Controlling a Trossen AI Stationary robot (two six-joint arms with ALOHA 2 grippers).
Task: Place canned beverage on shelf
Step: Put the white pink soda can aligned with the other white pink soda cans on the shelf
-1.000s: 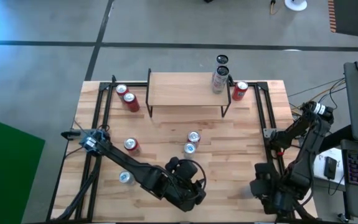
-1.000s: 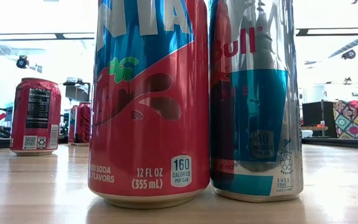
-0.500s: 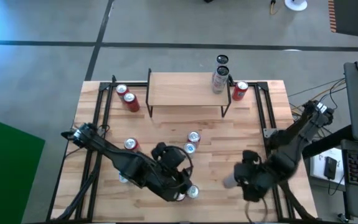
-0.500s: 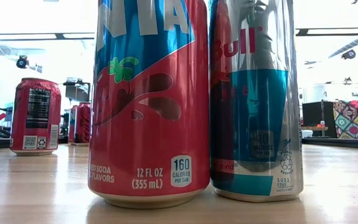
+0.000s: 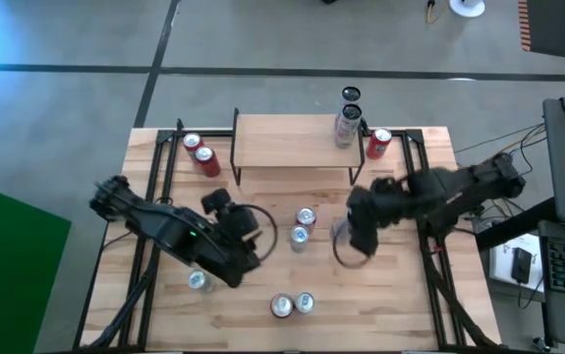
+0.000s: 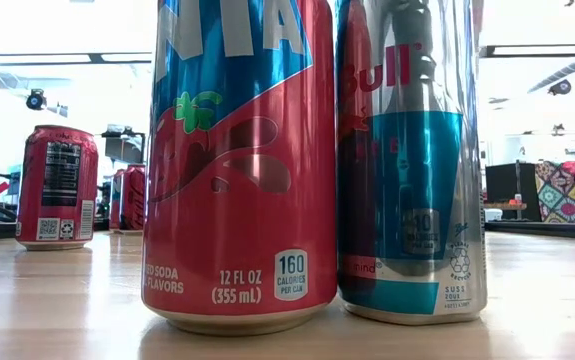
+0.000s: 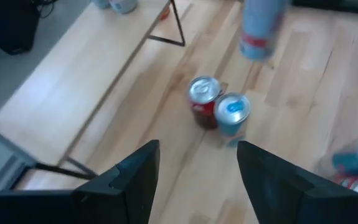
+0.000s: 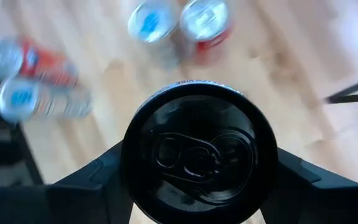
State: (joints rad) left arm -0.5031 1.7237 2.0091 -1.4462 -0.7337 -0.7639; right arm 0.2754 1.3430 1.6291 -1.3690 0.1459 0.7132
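Right pincer (image 8: 200, 180) was clenched on a black-topped can (image 8: 198, 152), one dark finger on each side of it, and held it above the worktop (image 5: 390, 295) just at three o'clock of the pair of cans (image 5: 302, 226) standing at the middle. In the high view the held can (image 5: 342, 232) showed as a pale body under the right arm's wrist, at about six o'clock of the shelf (image 5: 287, 140) and clear of it. The shelf stood at the twelve o'clock edge of the worktop, with two tall silver cans (image 5: 346, 125) upright on its three o'clock end and a red can (image 5: 377, 144) on the worktop just beyond that end.

Left pincer (image 7: 197, 180) hung released and empty over the worktop at nine o'clock of the middle pair, its two dark fingers apart.

Two red cans (image 5: 199, 154) stood at the shelf's nine o'clock side. Two more cans (image 5: 292, 305) lay near the six o'clock edge.
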